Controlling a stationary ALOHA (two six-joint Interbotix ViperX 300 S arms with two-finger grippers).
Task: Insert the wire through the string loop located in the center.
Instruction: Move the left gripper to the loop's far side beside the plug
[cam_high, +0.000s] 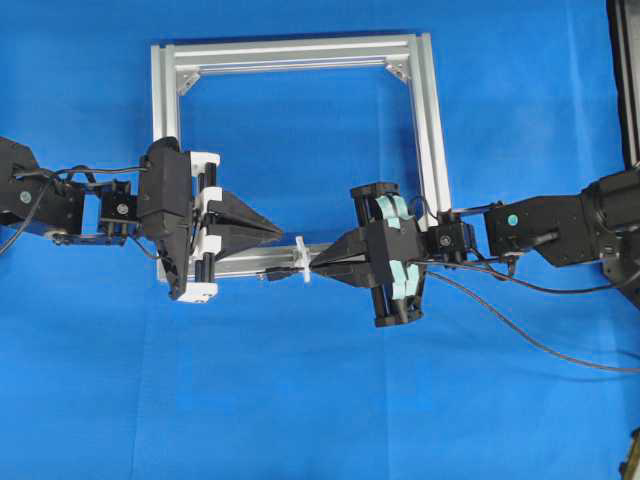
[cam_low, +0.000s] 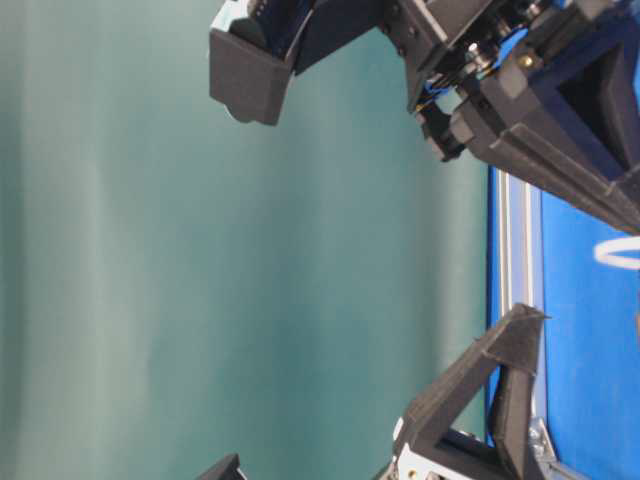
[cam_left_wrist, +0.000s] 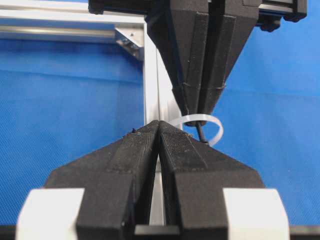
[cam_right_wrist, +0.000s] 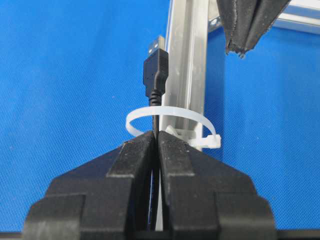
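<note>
Blue cloth (cam_high: 300, 400) covered the table. At centre frame, the wire (cam_right_wrist: 156, 85) passed through the string loop (cam_right_wrist: 170, 116) on the aluminium frame (cam_high: 430, 110), plug beyond (cable behind hidden by fingers). The right gripper (cam_right_wrist: 157, 137) pinched it; the left gripper (cam_left_wrist: 158, 127) was closed, empty.

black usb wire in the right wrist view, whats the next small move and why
Probably the left gripper should open and reach for the plug. The thin black USB wire is already through the small white string loop, its plug past it, while the right gripper pinches the cable just behind the loop and the left is shut, empty, nearby.
</note>
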